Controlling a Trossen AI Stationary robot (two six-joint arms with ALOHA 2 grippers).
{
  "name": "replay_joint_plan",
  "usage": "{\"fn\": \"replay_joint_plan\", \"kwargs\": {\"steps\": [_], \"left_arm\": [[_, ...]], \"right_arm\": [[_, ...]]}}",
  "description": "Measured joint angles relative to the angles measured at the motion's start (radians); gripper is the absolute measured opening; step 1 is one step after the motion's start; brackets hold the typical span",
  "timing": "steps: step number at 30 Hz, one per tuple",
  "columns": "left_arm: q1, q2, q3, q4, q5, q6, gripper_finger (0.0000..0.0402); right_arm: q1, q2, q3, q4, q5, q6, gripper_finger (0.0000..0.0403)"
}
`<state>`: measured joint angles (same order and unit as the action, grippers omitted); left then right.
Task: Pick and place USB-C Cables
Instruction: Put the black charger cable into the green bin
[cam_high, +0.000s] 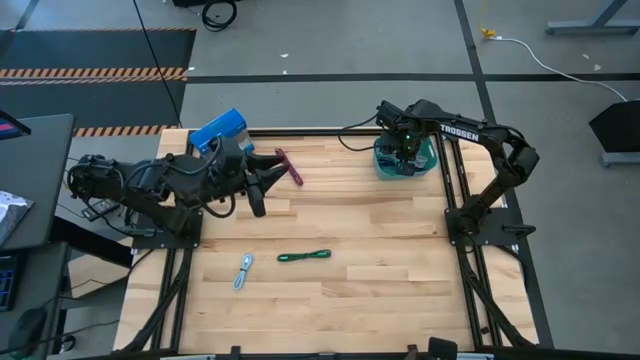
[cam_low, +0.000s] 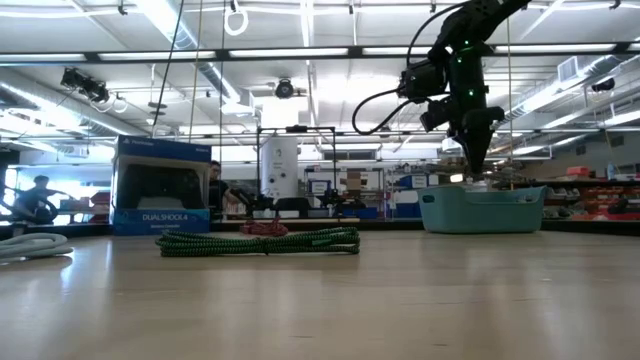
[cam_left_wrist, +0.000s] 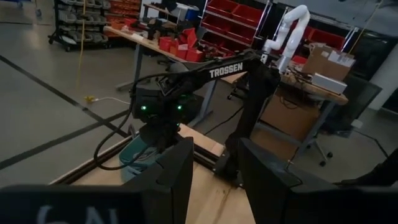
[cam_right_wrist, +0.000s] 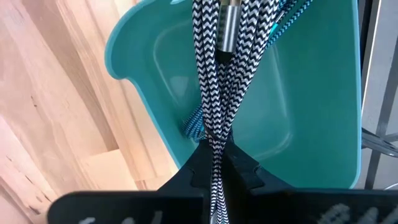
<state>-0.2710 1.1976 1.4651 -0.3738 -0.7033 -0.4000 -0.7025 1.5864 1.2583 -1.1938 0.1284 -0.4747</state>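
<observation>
While the right gripper (cam_right_wrist: 214, 163) hangs directly over the teal bin (cam_right_wrist: 317, 143), its fingers are clenched on a black-and-white zigzag-braided cable (cam_right_wrist: 214, 81). The bundle's long axis runs straight away from the fingertips, down into the bin, with a silvery metal plug (cam_right_wrist: 227, 28) at its far end. A teal-blue braided cable (cam_right_wrist: 194, 127) lies on the bin floor just beyond the fingertips, partly under the held bundle.

The left gripper (cam_high: 262, 183) waits with its fingers parted and nothing between them, close to the blue box (cam_high: 218, 130). Just past its fingertips lies a maroon cable (cam_high: 290, 166), its length slanting across the wood. Well apart from that gripper, nearer the table's middle, a green cable (cam_high: 304, 257) lies lengthwise along the planks, and a silvery-blue cable (cam_high: 243, 271) lies beside it, tilted.
</observation>
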Motion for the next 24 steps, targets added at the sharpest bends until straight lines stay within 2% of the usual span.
{"fn": "replay_joint_plan", "kwargs": {"steps": [5, 9, 24], "left_arm": [[0.0, 0.0, 0.0, 0.002, 0.0, 0.048, 0.0135], [0.0, 0.0, 0.0, 0.003, 0.0, 0.018, 0.0135], [-0.016, 0.0, 0.0, -0.003, 0.009, -0.009, 0.0135]], "right_arm": [[0.0, 0.0, 0.0, -0.001, 0.0, 0.0, 0.0022], [0.0, 0.0, 0.0, -0.003, 0.001, 0.009, 0.0039], [0.001, 0.0, 0.0, 0.021, 0.014, 0.054, 0.018]]}}
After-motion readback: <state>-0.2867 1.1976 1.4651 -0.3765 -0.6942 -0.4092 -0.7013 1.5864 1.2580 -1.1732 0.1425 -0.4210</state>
